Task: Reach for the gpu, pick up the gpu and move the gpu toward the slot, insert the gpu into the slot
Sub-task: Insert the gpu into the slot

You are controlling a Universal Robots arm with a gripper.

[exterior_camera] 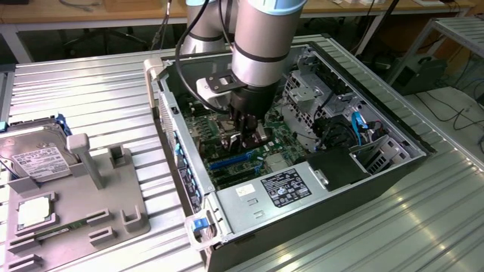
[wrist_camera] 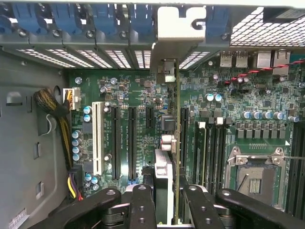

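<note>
— Where was the gpu [wrist_camera: 177,114] at that moment?

— Inside the open computer case [exterior_camera: 412,139], standing on edge over the green motherboard [wrist_camera: 143,86]. Its silver end bracket [wrist_camera: 178,28] stood against the case's perforated rear wall [wrist_camera: 95,57], among the blue clips [wrist_camera: 62,19].

— And the jaws?

— Closed on the gpu. The wrist view showed one black finger [wrist_camera: 142,205] on each side of the card.

— Was it in the slot [wrist_camera: 185,138]?

— It ran right along that long black connector, just beside or on it. I could not tell whether the card's edge was seated.

— What else sat on the board?

— Two more long black connectors [wrist_camera: 115,143] and a white one [wrist_camera: 97,138] lay on one side of the card. The memory sockets [wrist_camera: 214,148] and the square metal CPU socket [wrist_camera: 255,176] lay on the other.

— And from outside?

— In the exterior view the arm [exterior_camera: 261,45] came down from twelve o'clock into the middle of the case. The labelled power supply [exterior_camera: 280,190] sat at about five o'clock of the jaws. Toward nine o'clock, well apart on the ribbed metal counter [exterior_camera: 90,96], a grey fixture [exterior_camera: 98,198] carried a hard drive [exterior_camera: 34,158] with a white label.
</note>
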